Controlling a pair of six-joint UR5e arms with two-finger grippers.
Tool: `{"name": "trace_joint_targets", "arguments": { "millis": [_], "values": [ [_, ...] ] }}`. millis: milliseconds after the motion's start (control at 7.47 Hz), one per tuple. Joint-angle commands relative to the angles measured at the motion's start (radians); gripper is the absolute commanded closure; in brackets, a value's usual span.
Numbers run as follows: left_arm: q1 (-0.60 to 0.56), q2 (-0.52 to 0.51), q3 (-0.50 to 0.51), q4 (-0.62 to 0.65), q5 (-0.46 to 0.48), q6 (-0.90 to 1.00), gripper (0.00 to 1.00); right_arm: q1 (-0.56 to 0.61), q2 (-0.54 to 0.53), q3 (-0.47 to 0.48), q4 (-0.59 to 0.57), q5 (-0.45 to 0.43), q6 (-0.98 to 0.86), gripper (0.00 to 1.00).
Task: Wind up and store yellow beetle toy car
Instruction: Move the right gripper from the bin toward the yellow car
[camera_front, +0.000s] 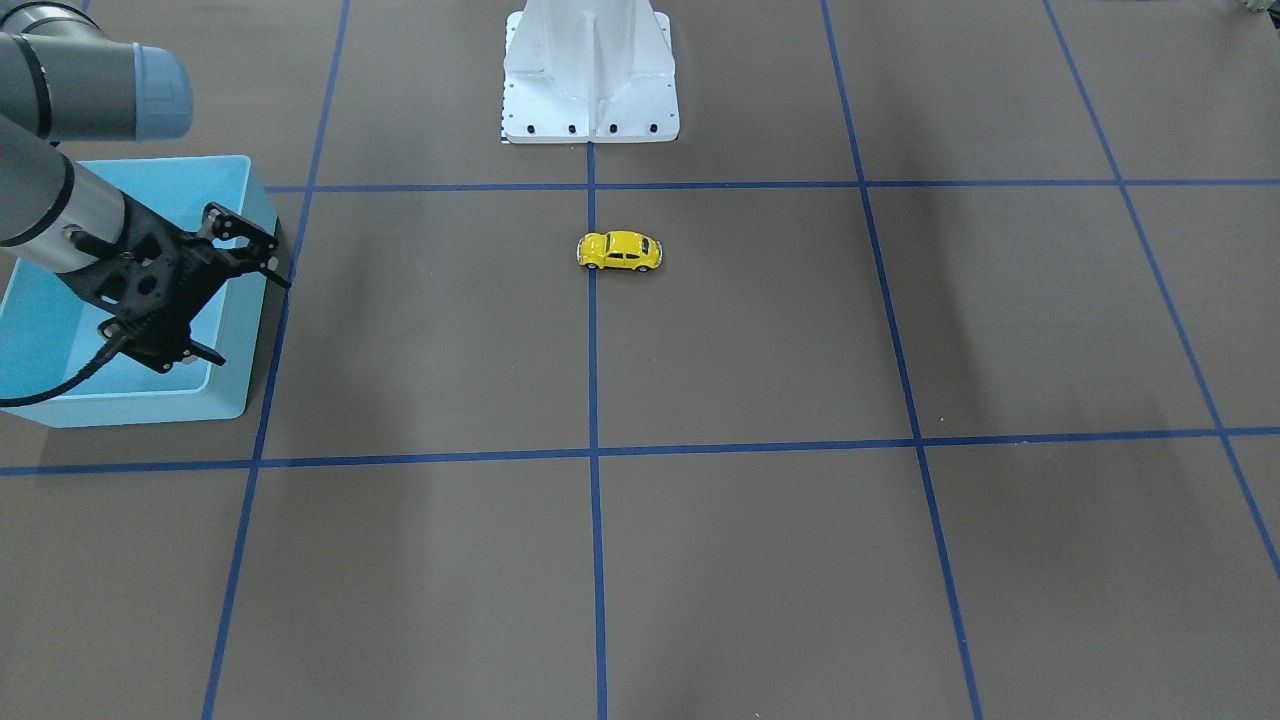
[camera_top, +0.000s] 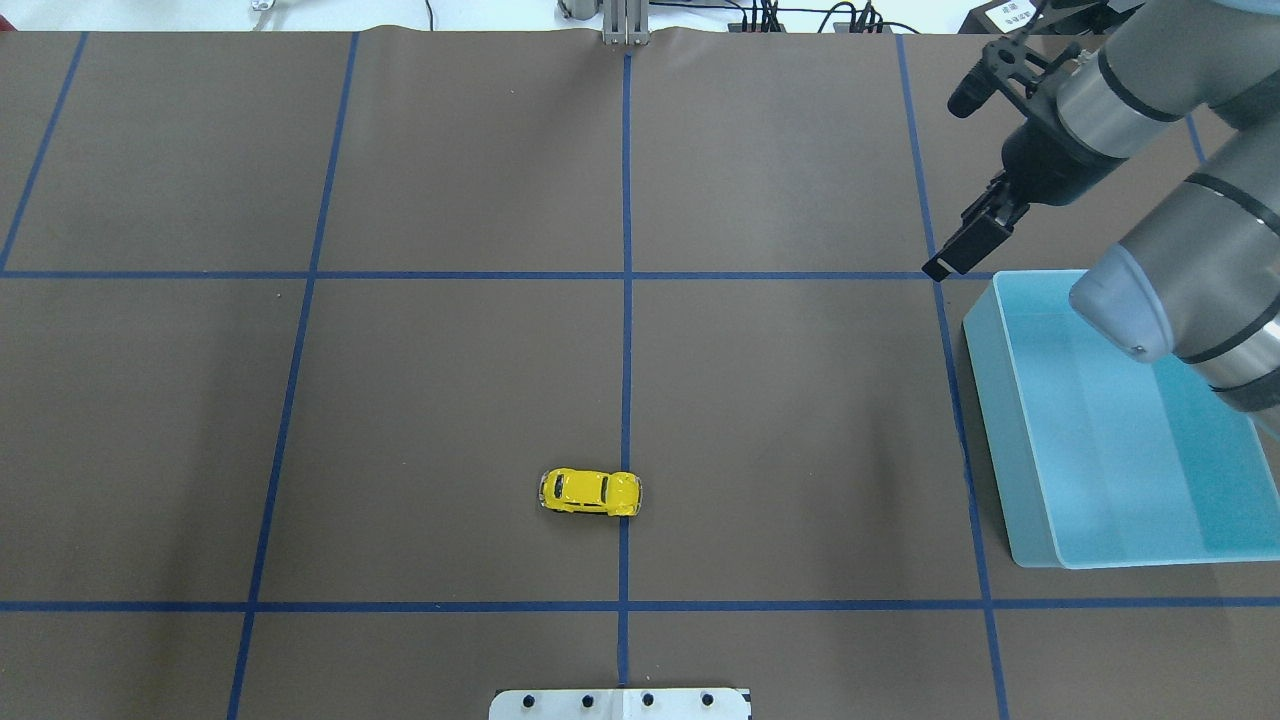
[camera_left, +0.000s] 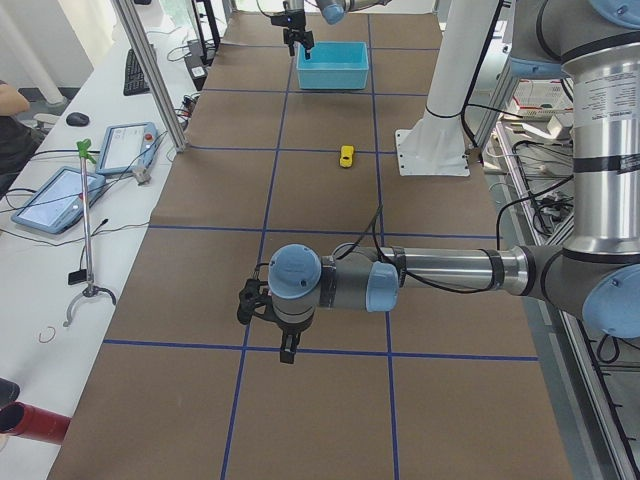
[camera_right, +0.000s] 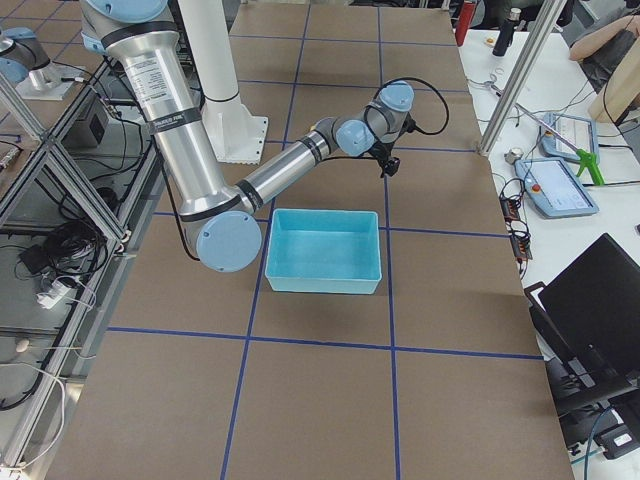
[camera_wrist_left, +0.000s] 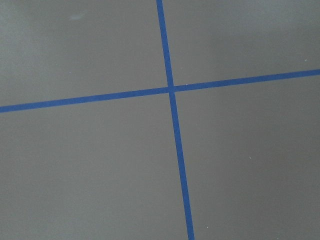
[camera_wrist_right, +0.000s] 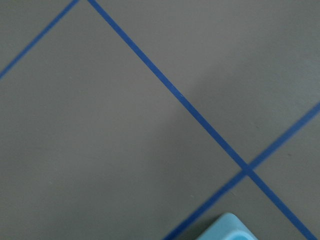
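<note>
Looks like step zero: the tiny glossy yellow beetle toy car (camera_top: 590, 491) sits untouched, light blue plastic bin (camera_top: 1003, 430) at its 3 o'clock from overhead, right gripper (camera_front: 255, 322) spread wide near that bin, left gripper (camera_left: 286, 350) can't tell, so next needs a reach and side pinch.

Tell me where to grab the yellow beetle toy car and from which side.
Pinch the yellow beetle toy car across its two long sides, at the doors, coming straight down from above. It stands upright on its wheels with nothing close by, and the sides look flatter than its rounded roof, nose and tail, so a grip should slip less there.
</note>
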Motion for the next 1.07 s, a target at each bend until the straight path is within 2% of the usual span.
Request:
{"name": "trace_joint_targets", "arguments": {
  "millis": [0, 268, 402, 535, 669, 803, 937],
  "values": [
    [-0.006, 0.008, -0.023, 0.099, -0.106, -0.002, 0.0, -0.119, 0.097, -0.068, 0.132, -0.099, -0.097, 0.01],
    [-0.005, -0.007, -0.043, 0.101, -0.053, -0.001, 0.0, -0.218, 0.145, -0.079, 0.273, -0.247, -0.012, 0.02],
    [-0.005, -0.007, -0.039, 0.099, -0.051, 0.002, 0.0, -0.286, 0.129, -0.079, 0.408, -0.331, 0.135, 0.03],
    [-0.006, -0.009, -0.04, 0.099, -0.051, 0.004, 0.0, -0.387, 0.107, -0.112, 0.574, -0.456, 0.308, 0.03],
    [-0.005, -0.01, -0.042, 0.099, -0.045, 0.009, 0.0, -0.457, 0.109, -0.189, 0.719, -0.542, 0.386, 0.03],
    [-0.005, -0.012, -0.045, 0.099, -0.007, 0.009, 0.0, -0.477, 0.115, -0.243, 0.827, -0.552, 0.4, 0.05],
    [-0.005, -0.014, -0.052, 0.101, 0.028, 0.009, 0.0, -0.485, 0.116, -0.252, 0.872, -0.51, 0.397, 0.06]
  ]
}}
